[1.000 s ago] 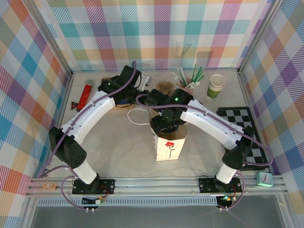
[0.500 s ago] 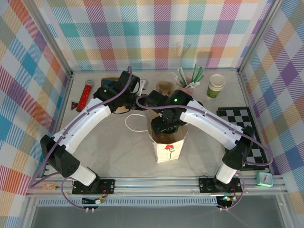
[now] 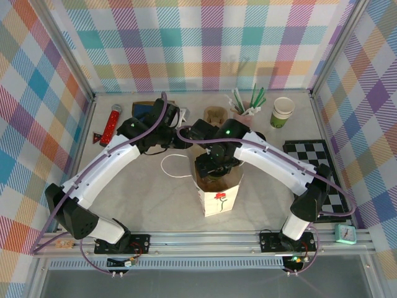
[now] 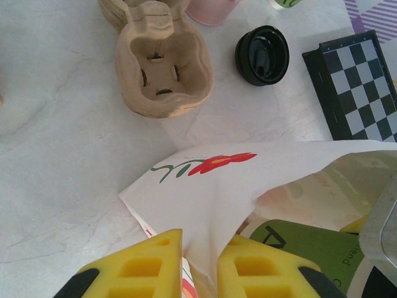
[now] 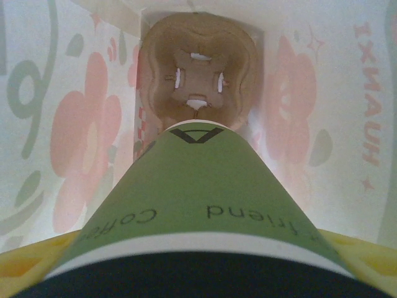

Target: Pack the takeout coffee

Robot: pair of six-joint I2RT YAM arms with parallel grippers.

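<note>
In the left wrist view, most of the takeout coffee (image 4: 298, 251) is hidden behind the wall of the paper bag (image 4: 211, 186). In the right wrist view its black lid (image 5: 198, 282) is blurred and cut off by the lower edge. From above, the bag's mouth is covered by the right claw (image 3: 214, 167). The pulp carrier (image 5: 197, 68) at the bag's bottom is partly hidden by the coffee. A pink cup (image 4: 211, 7) beyond the bag is cut off by the upper edge.

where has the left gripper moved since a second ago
Yes: the left gripper came away from the back wall toward the paper bag, seen from above.
</note>
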